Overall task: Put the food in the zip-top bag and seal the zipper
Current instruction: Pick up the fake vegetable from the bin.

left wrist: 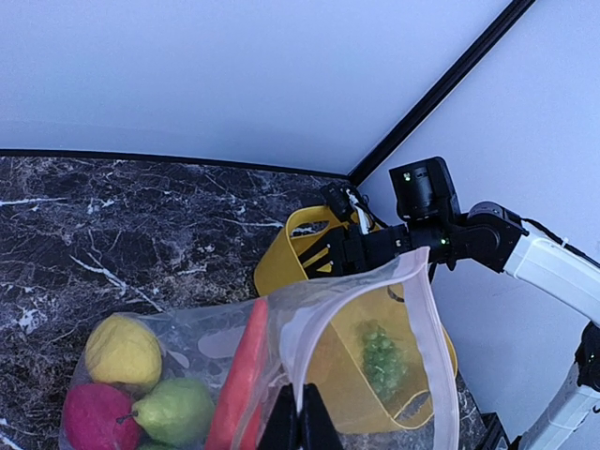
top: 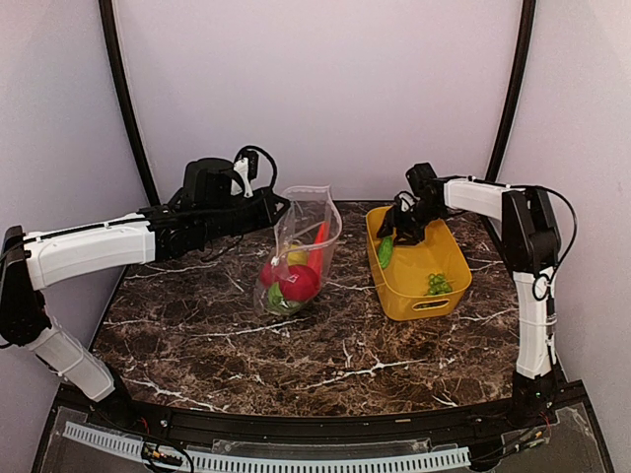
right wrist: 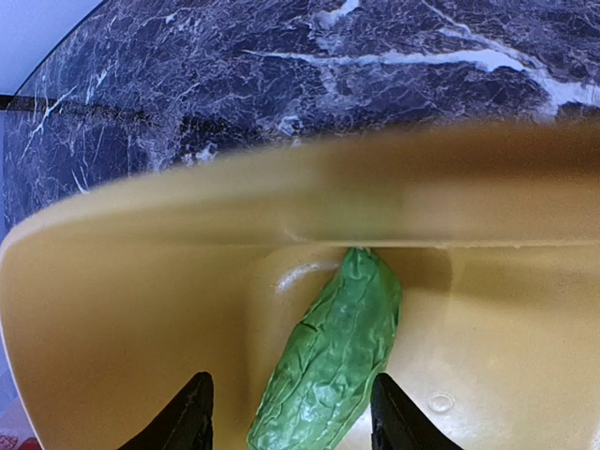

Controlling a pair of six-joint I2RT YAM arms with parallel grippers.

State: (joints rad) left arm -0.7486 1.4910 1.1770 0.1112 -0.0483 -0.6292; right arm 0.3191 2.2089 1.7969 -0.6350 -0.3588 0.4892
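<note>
The clear zip-top bag (top: 301, 251) hangs upright at table centre, mouth open at the top. It holds a red round fruit (top: 299, 283), a yellow one (left wrist: 122, 352), a green one (left wrist: 175, 410) and a red pepper (left wrist: 240, 375). My left gripper (left wrist: 301, 424) is shut on the bag's mouth edge by the pale zipper (left wrist: 427, 328). My right gripper (right wrist: 291, 417) is open inside the yellow basket (top: 396, 286), its fingers astride the green cucumber (right wrist: 333, 361). Green grapes (top: 437, 284) lie in the basket's near end.
The basket stands right of the bag on the dark marble table (top: 325, 345). White walls and a black frame post (left wrist: 441, 89) stand close behind. The right arm (left wrist: 487, 234) reaches over the basket.
</note>
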